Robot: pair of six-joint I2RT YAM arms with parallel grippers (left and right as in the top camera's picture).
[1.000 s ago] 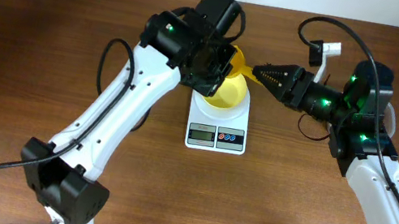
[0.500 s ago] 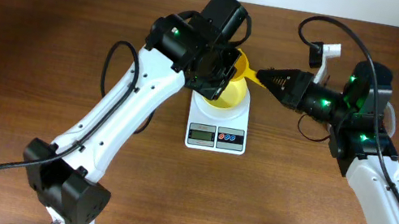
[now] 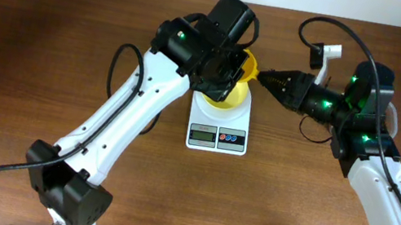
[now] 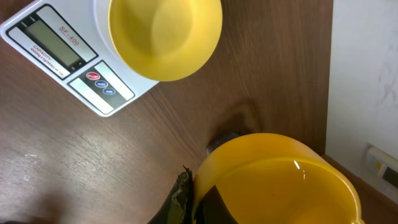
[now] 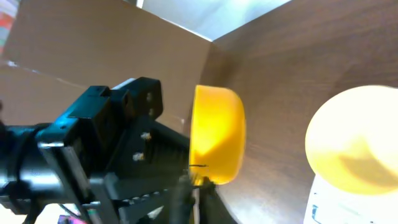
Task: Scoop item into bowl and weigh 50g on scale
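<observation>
Bowl (image 4: 165,37), round, glossy yellow, atop white scale (image 4: 65,56)

The bowl (image 4: 165,34) (empty) sits on the scale (image 4: 53,46), a yellow scoop (image 4: 273,180) in the foreground.

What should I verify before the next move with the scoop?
1. Bowl seated on scale: ok.
2. Beans in bowl: not ok, it is empty.
3. Scoop loaded: not ok, its cup looks empty.
4. Right gripper shut on the scoop handle: ok.
5. Left gripper clear of the scoop: cannot tell; it is right beside the cup.
6. Scale display showing a reading: cannot tell.
</observation>
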